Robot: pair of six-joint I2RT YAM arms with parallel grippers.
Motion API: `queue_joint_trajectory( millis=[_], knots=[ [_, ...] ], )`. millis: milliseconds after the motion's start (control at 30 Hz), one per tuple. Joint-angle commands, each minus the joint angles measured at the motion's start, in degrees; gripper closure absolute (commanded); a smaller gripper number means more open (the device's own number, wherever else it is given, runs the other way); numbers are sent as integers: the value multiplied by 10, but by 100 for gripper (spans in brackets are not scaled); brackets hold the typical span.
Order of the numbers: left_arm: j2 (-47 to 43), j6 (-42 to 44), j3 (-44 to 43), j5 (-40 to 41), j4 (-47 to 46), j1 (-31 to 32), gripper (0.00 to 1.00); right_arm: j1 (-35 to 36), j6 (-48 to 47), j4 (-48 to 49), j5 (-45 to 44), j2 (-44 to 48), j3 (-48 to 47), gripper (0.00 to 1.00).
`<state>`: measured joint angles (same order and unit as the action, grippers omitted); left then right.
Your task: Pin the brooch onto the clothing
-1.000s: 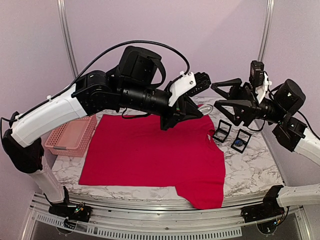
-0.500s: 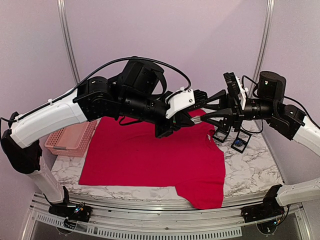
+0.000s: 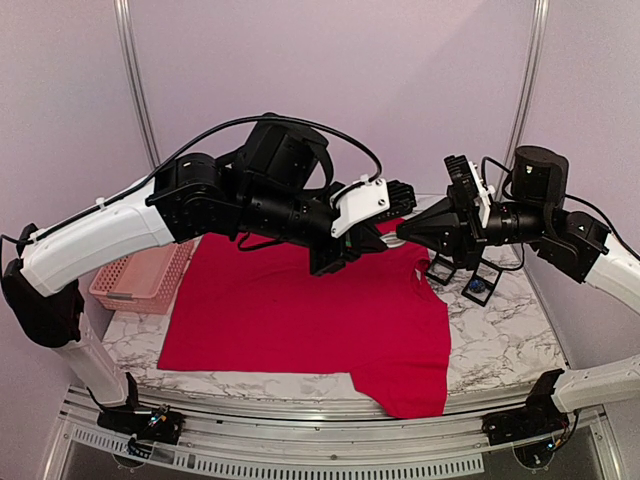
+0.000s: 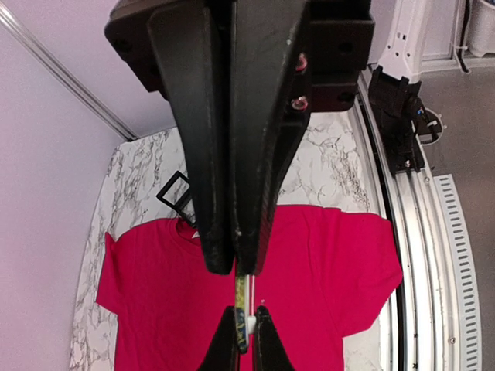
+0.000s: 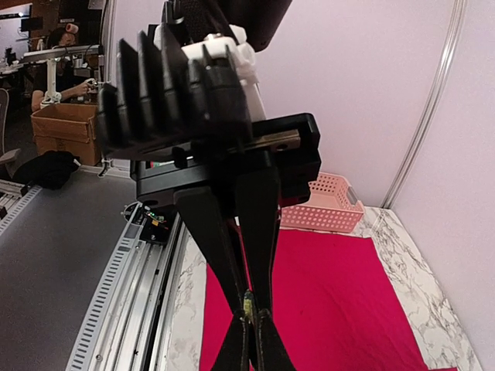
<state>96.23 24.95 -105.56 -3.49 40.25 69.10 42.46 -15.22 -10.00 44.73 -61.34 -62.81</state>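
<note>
Brooch (image 4: 240, 297) is held in mid-air above the shirt (image 3: 300, 310), left jaws and right jaws both closed on it from opposite ends. Likely tiny, light and stiff: pinch its body, pin free; the soft shirt may bunch.

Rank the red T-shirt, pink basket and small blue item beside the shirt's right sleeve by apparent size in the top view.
1. Red T-shirt, by far the largest.
2. Pink basket, clearly smaller.
3. Small blue item, smallest.
</note>
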Motion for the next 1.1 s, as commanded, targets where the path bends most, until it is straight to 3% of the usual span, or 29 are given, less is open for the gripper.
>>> queue_joint_trajectory(
  millis=[0,100,200,300,433,567,700,900,1067],
  knots=[
    [-13,3,2,3,0,10,100,3,-5,-19,-42,1,6,100],
    [-14,2,3,1,-1,10,100,2,-1,-16,-47,1,5,100],
    [-19,5,9,-2,-1,10,63,2,22,12,-59,5,10,100],
    [-29,6,19,-1,-4,10,33,2,47,64,-67,22,28,100],
    [-57,1,48,8,-12,9,17,0,110,191,-80,48,59,100],
    [-96,-26,92,11,-74,-2,13,-2,240,399,-94,71,128,100],
    [-87,-86,56,1,-100,-15,19,2,375,656,-111,64,195,100],
    [-30,-168,-56,-75,-116,-15,39,6,448,869,-146,16,218,100],
    [-1,-212,-78,-113,-148,-13,43,12,460,950,-174,-20,217,100]
  ],
)
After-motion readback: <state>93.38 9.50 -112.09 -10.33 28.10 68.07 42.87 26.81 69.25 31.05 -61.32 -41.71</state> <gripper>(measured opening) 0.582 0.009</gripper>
